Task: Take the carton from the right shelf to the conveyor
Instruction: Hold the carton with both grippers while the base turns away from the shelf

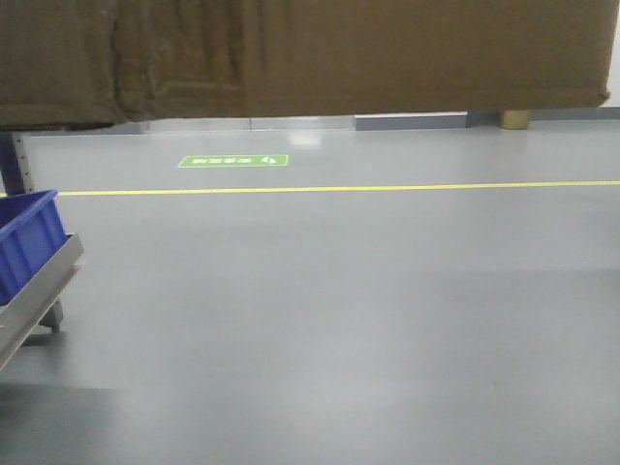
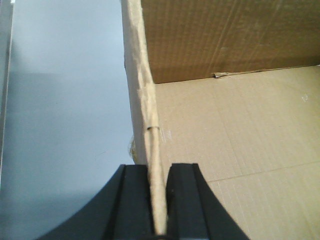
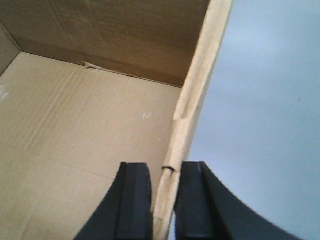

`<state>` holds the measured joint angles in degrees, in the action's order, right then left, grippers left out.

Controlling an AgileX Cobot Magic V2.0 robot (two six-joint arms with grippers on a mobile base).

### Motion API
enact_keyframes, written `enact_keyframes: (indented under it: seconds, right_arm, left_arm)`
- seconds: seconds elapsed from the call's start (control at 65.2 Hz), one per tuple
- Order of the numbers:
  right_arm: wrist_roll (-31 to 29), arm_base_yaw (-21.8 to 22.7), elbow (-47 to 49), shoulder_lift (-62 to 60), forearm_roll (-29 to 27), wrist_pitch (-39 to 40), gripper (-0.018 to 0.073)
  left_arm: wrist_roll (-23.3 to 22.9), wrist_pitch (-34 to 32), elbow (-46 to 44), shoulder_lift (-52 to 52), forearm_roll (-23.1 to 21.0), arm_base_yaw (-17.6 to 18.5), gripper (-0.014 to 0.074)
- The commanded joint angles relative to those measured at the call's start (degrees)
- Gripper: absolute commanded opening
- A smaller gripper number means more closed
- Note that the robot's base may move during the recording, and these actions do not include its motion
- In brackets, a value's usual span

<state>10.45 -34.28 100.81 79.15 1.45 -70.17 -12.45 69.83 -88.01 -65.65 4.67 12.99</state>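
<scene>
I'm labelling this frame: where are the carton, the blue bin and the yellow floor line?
carton (image 1: 387, 58): front view, its brown face along the top.
blue bin (image 1: 24, 242): front view, its side wall.
yellow floor line (image 1: 339, 187): front view, mid-length.

The carton (image 1: 310, 53) is made of plain brown corrugated cardboard, matt and faintly ribbed, creased on its face and raw and papery along its wall edges. The fingers of the left gripper (image 2: 159, 200) and the right gripper (image 3: 165, 200) are finished in smooth black with a dull sheen. The floor (image 1: 339, 320) is coated smooth grey with a soft gloss, the bin (image 1: 24, 242) is moulded in blue plastic, and the rail (image 1: 39, 286) under it is of dull bare metal.
</scene>
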Motion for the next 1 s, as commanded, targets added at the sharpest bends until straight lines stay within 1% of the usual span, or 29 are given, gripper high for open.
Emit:
enact_keyframes:
  seconds: [0.0, 0.506, 0.705, 0.981]
  right_arm:
    - [-1.0, 0.4, 0.0, -1.0, 2.8, 0.4, -0.0069]
    - [-1.0, 0.4, 0.0, -1.0, 2.8, 0.4, -0.0069]
    - [-1.0, 0.4, 0.0, -1.0, 2.0, 0.4, -0.0069]
    - [-1.0, 0.4, 0.0, -1.0, 2.0, 0.4, -0.0069]
  left_arm:
    - [0.2, -1.0, -0.2, 0.7, 2.2, 0.1, -0.0015]
    - [0.2, -1.0, -0.2, 0.7, 2.3, 0.1, -0.0015]
    - [0.2, -1.0, -0.2, 0.7, 3.6, 0.1, -0.0015]
    - [0.2, -1.0, -0.2, 0.7, 3.6, 0.1, -0.0015]
